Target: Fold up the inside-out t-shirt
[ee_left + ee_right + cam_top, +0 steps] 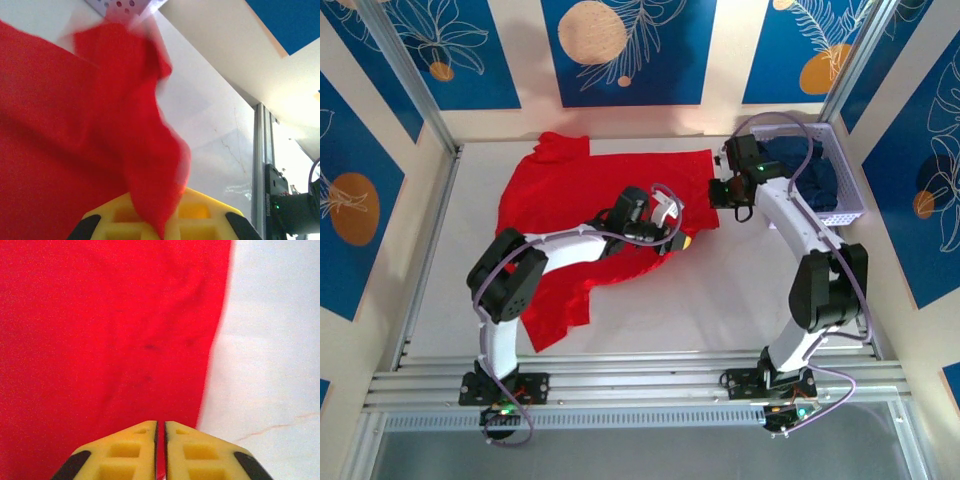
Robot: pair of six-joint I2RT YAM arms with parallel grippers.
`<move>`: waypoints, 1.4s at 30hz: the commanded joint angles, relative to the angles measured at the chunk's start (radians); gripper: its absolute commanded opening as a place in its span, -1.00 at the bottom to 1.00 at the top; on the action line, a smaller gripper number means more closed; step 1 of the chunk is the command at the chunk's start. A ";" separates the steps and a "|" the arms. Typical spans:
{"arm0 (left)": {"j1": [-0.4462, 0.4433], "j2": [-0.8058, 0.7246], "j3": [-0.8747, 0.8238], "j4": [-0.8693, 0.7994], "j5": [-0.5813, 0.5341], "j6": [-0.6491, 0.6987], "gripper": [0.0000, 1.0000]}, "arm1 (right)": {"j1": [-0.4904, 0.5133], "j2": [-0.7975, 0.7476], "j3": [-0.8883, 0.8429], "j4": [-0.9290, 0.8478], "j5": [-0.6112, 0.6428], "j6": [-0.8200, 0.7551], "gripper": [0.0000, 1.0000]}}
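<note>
The bright red t-shirt [570, 190] lies spread over the back and left of the white table, plain red side up. My left gripper [678, 240] is over the shirt's right half and is shut on a lifted flap of the t-shirt [145, 150], which drapes down between its yellow fingers [210, 215]. My right gripper [725, 198] hangs at the shirt's right edge. In the right wrist view its fingertips [135, 432] stand together but for a thin slit, well above flat red cloth [100, 330], and nothing is pinched between them.
A pale perforated basket [848, 195] stands at the back right with a dark navy garment [815, 175] in it; its corner [120, 6] is just past the lifted flap. Bare table [720, 310] lies to the right and front. Metal frame posts edge the workspace.
</note>
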 commanded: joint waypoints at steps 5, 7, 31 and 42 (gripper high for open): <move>0.007 -0.009 -0.007 -0.041 0.040 -0.038 -1.00 | -0.044 -0.087 -0.061 -0.047 0.095 0.032 -0.42; 0.007 -0.008 -0.003 -0.044 0.037 -0.041 -1.00 | -0.042 -0.136 -0.118 -0.031 -0.017 0.026 -0.35; 0.009 0.002 0.002 -0.056 0.037 -0.029 -1.00 | 0.037 -0.001 -0.238 0.178 -0.333 -0.038 -0.25; 0.009 -0.021 -0.024 -0.075 0.023 0.009 -1.00 | 0.018 -0.043 -0.171 0.019 0.057 -0.028 -1.00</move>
